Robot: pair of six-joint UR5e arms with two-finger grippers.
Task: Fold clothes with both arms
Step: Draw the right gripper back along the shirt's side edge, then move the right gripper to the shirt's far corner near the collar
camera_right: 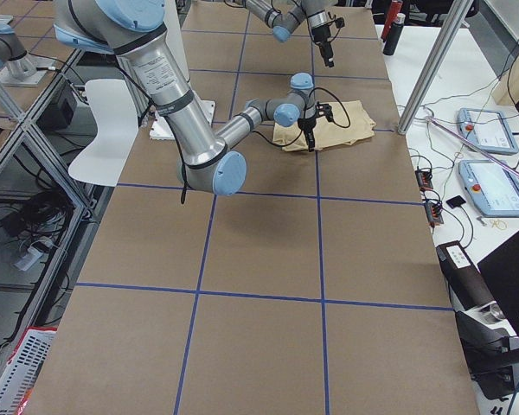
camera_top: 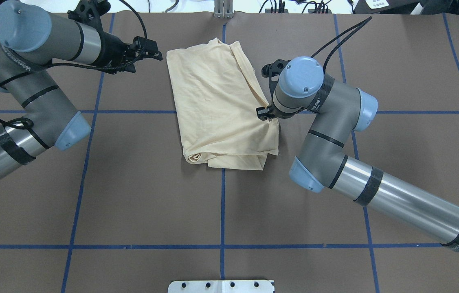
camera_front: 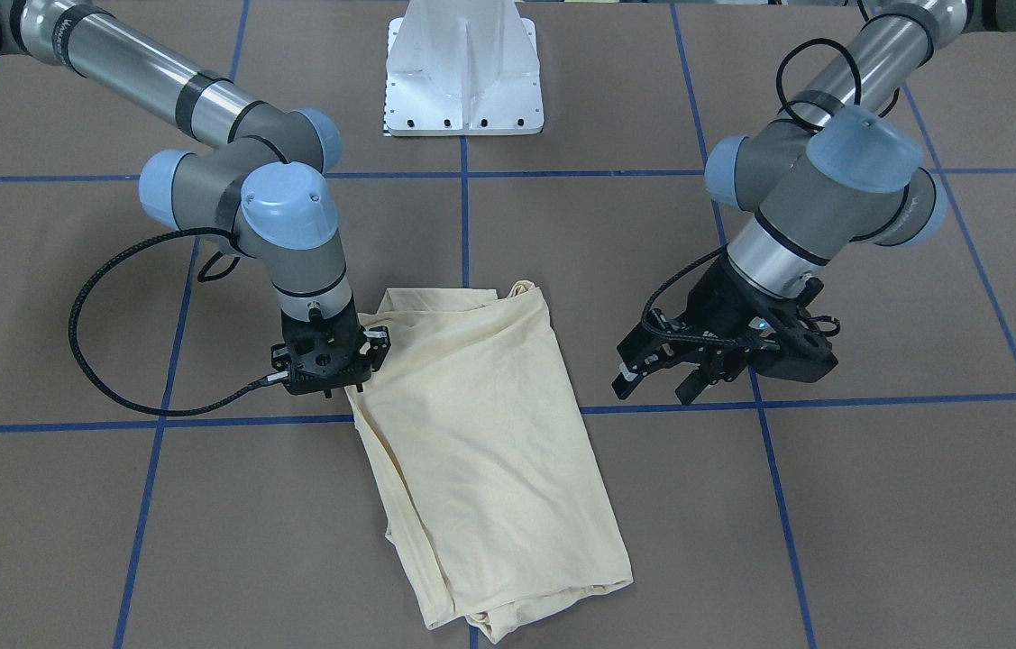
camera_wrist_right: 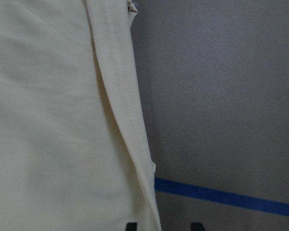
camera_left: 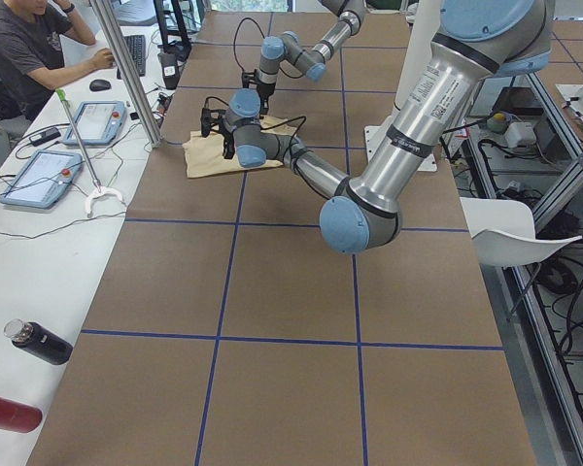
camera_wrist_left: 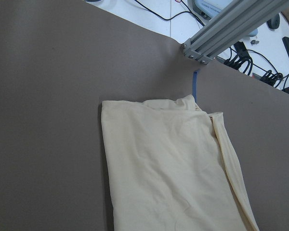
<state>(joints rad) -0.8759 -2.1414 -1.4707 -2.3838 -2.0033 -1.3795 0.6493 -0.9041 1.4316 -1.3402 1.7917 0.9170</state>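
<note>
The clothes are one pale cream-yellow shirt (camera_front: 480,433) (camera_top: 221,106), folded into a rough rectangle at the middle of the table, with no print showing. My right gripper (camera_front: 341,389) (camera_top: 263,112) points straight down at the shirt's long edge on my right side. In the right wrist view the gripper (camera_wrist_right: 164,226) is open, its two fingertips straddling the hemmed edge of the shirt (camera_wrist_right: 53,120), very close to the cloth. My left gripper (camera_front: 656,388) (camera_top: 148,57) hangs open and empty above bare table, off the shirt's far left corner. The left wrist view looks down on the shirt (camera_wrist_left: 173,163).
Blue tape lines (camera_top: 222,203) grid the brown table. The white pedestal base (camera_front: 462,72) stands on the robot's side. An aluminium post (camera_wrist_left: 231,24) rises at the far edge. A person (camera_left: 29,49) sits at a side desk with pendants and bottles (camera_left: 39,342).
</note>
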